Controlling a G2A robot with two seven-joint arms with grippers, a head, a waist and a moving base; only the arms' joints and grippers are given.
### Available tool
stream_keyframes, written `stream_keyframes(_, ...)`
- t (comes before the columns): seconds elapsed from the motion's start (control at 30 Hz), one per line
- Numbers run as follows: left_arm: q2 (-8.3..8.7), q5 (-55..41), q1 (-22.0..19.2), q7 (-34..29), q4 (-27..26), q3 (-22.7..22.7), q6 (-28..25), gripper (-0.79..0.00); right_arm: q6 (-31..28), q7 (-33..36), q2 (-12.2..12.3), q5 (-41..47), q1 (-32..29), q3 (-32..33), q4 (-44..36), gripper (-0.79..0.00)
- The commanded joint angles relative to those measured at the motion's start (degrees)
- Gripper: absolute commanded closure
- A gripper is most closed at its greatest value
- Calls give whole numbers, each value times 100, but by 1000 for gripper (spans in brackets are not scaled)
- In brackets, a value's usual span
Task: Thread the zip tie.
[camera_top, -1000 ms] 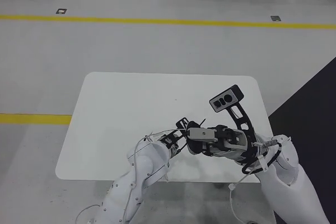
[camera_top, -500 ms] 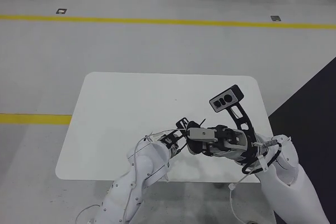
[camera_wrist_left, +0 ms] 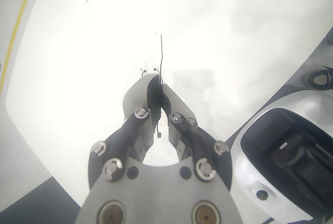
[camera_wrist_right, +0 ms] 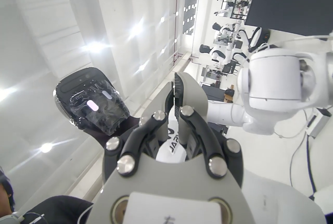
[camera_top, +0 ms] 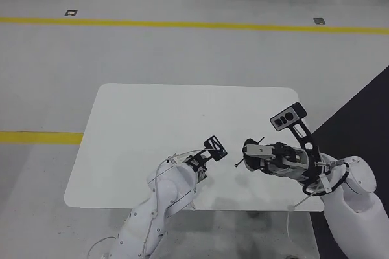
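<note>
A thin black zip tie (camera_wrist_left: 161, 53) is pinched in my left gripper (camera_wrist_left: 159, 80), which is shut on it. Its tail points straight ahead over the white table (camera_wrist_left: 78, 53), and its small head (camera_wrist_left: 158, 134) hangs behind the fingers. From above, the left gripper (camera_top: 215, 146) hovers over the table's near middle. My right gripper (camera_top: 248, 154) is a short way to its right, apart from it, tilted upward and shut (camera_wrist_right: 173, 84). A thin black strand with a small knob (camera_top: 236, 164) sticks out at its fingertips.
The white table (camera_top: 149, 129) has a straight front edge close under both arms. A dark panel (camera_top: 376, 110) stands just past its right end. Yellow floor lines (camera_top: 32, 137) run beyond the table on the left and far side.
The two grippers were together over the table's near middle. The right gripper has pulled away to the right, leaving a gap. The left gripper has stayed put.
</note>
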Motion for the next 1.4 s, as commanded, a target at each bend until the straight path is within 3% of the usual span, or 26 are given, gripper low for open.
stream_keyframes(0.0, 0, 0, 0, 0, 0, 0, 0, 0, 43, 131, 43, -139, -189, 429, -31, 0)
stream_keyframes(0.3, 0, 0, 0, 0, 0, 0, 0, 0, 312, -61, 132, 361, -505, 1963, 688, 0)
stream_keyframes(0.67, 0, 0, 0, 0, 0, 0, 0, 0, 374, -124, 135, 407, -481, 1963, 766, 0)
stream_keyframes(0.73, 22, 110, 57, 468, -314, 38, -134, 0, 366, -525, 137, 12, -501, 1841, 798, 0)
stream_keyframes(0.9, 178, 1141, 474, 1427, -1073, -169, -330, 0, 1464, -1009, 192, -428, -236, 1477, 1232, 0)
stream_keyframes(1.07, 267, 1314, 646, 2068, -1135, -580, -373, 0, 2408, -1168, 240, -525, 177, 1156, 1774, 0)
stream_keyframes(1.37, 273, 1414, 648, 2038, -1092, -568, -372, 0, 2541, -1305, 235, -365, 340, 1060, 1831, 0)
